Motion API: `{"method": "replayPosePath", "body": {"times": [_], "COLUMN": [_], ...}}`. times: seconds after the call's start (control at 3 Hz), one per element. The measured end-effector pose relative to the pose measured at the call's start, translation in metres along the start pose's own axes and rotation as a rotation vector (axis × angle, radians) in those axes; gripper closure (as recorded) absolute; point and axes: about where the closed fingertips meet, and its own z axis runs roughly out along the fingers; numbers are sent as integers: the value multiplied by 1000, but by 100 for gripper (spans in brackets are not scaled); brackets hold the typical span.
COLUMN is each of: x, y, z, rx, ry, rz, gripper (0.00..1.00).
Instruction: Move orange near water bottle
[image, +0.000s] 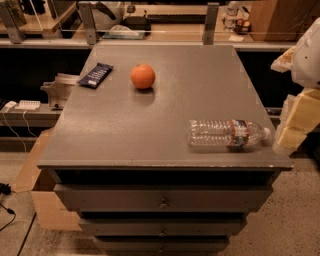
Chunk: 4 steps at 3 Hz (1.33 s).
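Camera view shows you nothing done yet: the orange (143, 76) sits far back on the table (125, 135), well apart from the water bottle (225, 133) lying front right. The gripper (296, 122) hangs beside the bottle's cap, away from the orange; it is fully open.

The gripper (296, 124) sits at the right edge of the view, just beside the cap end of the water bottle (225, 133). The two do not touch. The arm (307, 55) above it is cut off by that edge. The bottle's label lettering is too small to read, as is the print on the dark wrapper (95, 75). The table (150, 145) hides part of a cardboard box (42, 200), and its lowest drawer (162, 245) is cut by the bottom edge.
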Motion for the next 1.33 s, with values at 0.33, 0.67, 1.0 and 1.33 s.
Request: {"method": "replayPosePath", "body": {"times": [0.33,0.67,1.0,1.33], "x": [-1,-34,-102,-162], "y": [-1,-19,-50,-70], "z": [-1,-14,-41,-50], "rx": [4,21,61,77], "ry": [-3,-44,-119,-232], "rz": [-1,-48,-152,-161], "gripper": [0,0,0,0]}}
